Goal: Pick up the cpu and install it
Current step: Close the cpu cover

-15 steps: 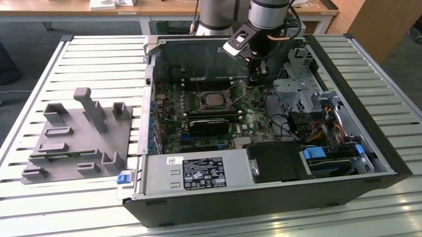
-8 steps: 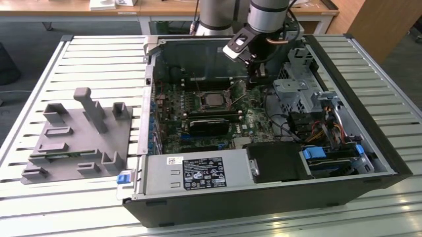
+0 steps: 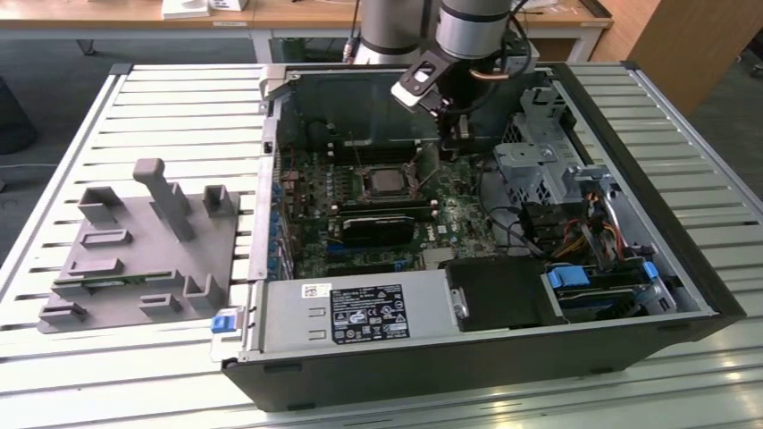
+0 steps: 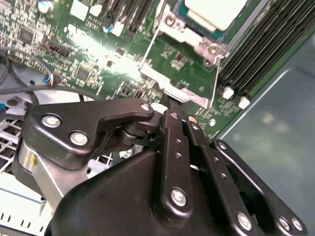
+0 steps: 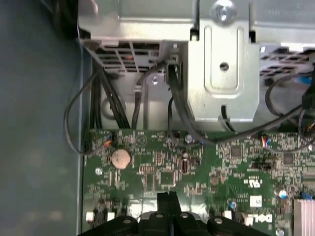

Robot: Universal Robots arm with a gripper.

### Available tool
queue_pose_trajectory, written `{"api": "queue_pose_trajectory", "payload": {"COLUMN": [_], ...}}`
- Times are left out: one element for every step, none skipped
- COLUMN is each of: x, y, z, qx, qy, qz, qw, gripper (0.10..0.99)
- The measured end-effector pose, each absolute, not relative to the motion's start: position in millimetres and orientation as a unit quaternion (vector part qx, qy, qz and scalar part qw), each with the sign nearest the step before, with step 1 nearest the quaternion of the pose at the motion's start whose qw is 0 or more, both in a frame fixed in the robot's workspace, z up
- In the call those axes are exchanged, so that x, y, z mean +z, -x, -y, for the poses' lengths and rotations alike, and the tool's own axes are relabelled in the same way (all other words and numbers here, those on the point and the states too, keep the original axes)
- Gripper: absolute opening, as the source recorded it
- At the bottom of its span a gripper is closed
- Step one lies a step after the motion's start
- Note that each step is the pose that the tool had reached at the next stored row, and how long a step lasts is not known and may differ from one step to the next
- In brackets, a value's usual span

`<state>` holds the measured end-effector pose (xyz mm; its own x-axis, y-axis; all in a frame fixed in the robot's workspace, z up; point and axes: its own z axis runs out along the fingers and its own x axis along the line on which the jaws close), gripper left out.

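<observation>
The cpu (image 3: 384,182) is a small silver-grey square lying flat in its socket on the green motherboard (image 3: 453,210) inside the open computer case. In the second wrist view the cpu (image 4: 215,10) looks pale, with the metal socket frame (image 4: 183,84) around and below it. My gripper (image 3: 451,148) hangs over the board just to the exterior view's right of the socket. Its black fingertips (image 5: 167,199) are pressed together with nothing seen between them. In the second wrist view the gripper (image 4: 170,104) ends at the edge of the socket frame.
A grey plastic fixture (image 3: 138,259) sits on the slatted table at the exterior view's left. Inside the case are a dark block (image 3: 375,228), the power supply (image 3: 357,313), a metal drive cage (image 3: 537,165), black cables (image 5: 98,113) and memory slots (image 4: 266,44).
</observation>
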<state>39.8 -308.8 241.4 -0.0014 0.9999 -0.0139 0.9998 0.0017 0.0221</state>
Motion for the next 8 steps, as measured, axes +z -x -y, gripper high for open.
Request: {"api": "queue_pose_trajectory", "payload": {"x": [241, 242, 242, 242, 242, 242, 242, 242], "y": [-38, -35, -33, -31, -28, -26, -24, -22], "z": [309, 309, 309, 309, 309, 309, 309, 309], "qx": [0.003, 0.003, 0.003, 0.003, 0.003, 0.003, 0.003, 0.003], "qy": [-0.706, -0.706, -0.707, -0.707, -0.707, -0.707, -0.707, -0.707], "qz": [-0.708, -0.708, -0.708, -0.708, -0.708, -0.708, -0.708, -0.708], "qw": [0.012, 0.012, 0.012, 0.012, 0.012, 0.011, 0.011, 0.011], "gripper": [0.106, 0.106, 0.106, 0.106, 0.106, 0.106, 0.106, 0.106]}}
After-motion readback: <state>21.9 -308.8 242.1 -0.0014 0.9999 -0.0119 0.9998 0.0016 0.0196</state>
